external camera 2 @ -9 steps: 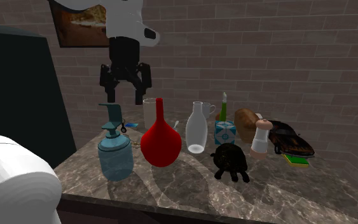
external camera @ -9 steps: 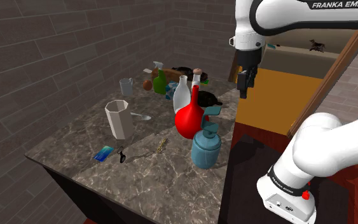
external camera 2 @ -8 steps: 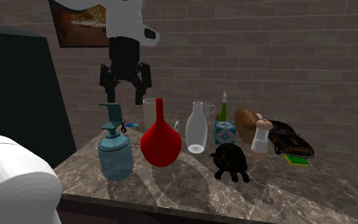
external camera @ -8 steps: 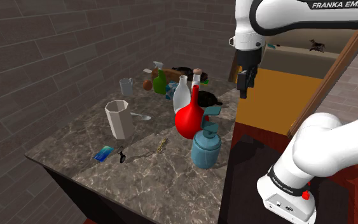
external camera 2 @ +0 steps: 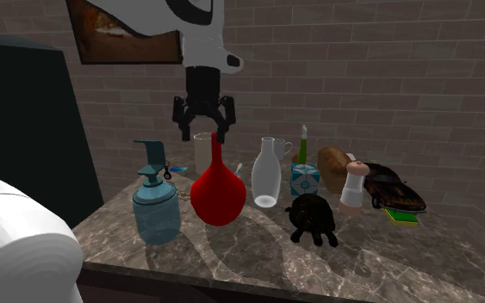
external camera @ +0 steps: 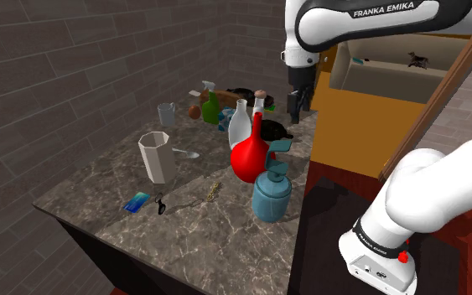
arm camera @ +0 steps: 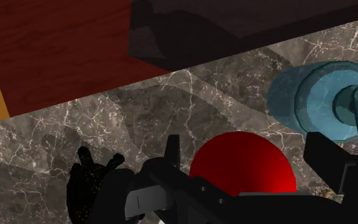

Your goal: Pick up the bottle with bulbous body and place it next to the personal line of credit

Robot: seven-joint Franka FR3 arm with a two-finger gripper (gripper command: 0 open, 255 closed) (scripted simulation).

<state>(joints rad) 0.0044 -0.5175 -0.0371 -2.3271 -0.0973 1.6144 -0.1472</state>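
Above the marble counter [external camera 2: 387,258], the gripper [external camera 2: 203,132] hangs w/ jaws spread & empty, nearly over the red bulbous bottle [external camera 2: 217,194], upright btwn the blue pump bottle [external camera 2: 156,211] & white carafe [external camera 2: 266,176]: best to centre on the thin neck, descend straight, clamp w/o nudging neighbours.
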